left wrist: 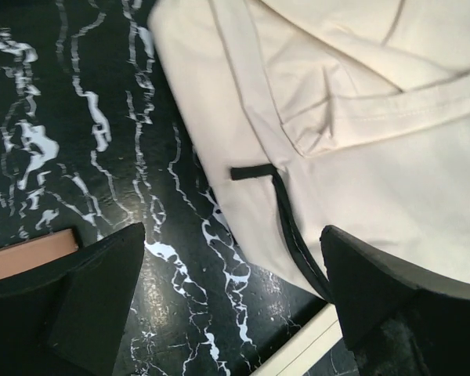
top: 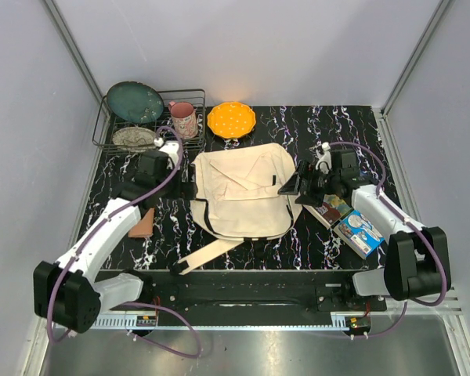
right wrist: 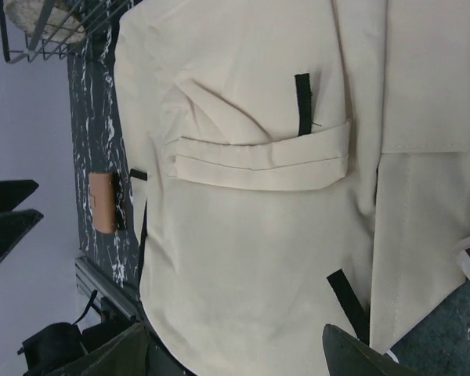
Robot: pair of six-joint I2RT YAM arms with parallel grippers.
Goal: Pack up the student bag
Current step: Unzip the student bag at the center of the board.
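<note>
The student bag (top: 243,192), a cream canvas backpack, lies flat in the middle of the black marbled table, with a webbing strap (top: 207,254) trailing to the near left. My left gripper (top: 185,178) is open and empty at the bag's left edge. In the left wrist view the gripper (left wrist: 233,290) straddles the bag's edge (left wrist: 360,157), and a black zipper pull (left wrist: 254,172) lies just ahead of it. My right gripper (top: 294,186) is open and empty at the bag's right edge. In the right wrist view the gripper (right wrist: 231,356) hovers over the bag's front (right wrist: 251,258) below the flap pocket.
A wire dish rack (top: 110,139) at the back left holds a teal plate (top: 135,101) and a pink mug (top: 182,119). An orange dotted plate (top: 231,119) lies behind the bag. A brown flat item (top: 143,223) lies left of the bag. Two boxes (top: 359,233) lie to the right.
</note>
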